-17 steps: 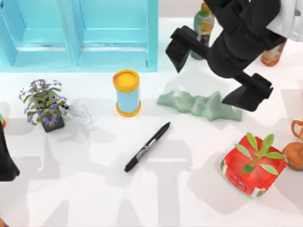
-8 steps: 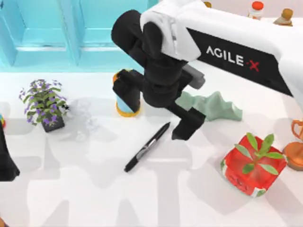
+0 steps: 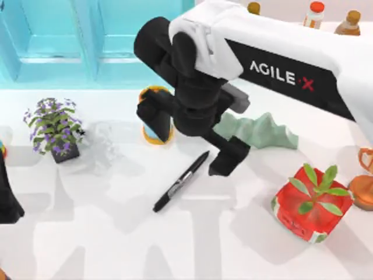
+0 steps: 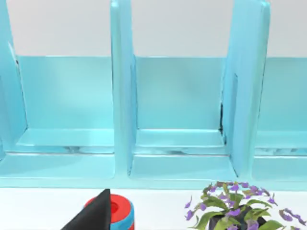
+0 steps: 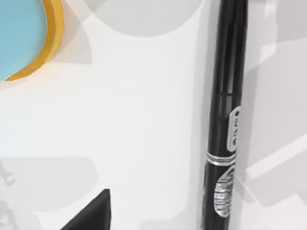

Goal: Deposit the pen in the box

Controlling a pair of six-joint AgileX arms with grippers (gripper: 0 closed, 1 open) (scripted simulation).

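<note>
Black pen (image 3: 181,181) lies flat on the white table (image 3: 233,245), mid-table, untouched. Right gripper (image 3: 185,135) hovers over its upper end, fingers spread wide, holding nothing. Teal box (image 3: 96,41) sits at the back left, well apart. Left arm parked at the left edge. Grasp, carry and drop all left, I'd say.
</note>
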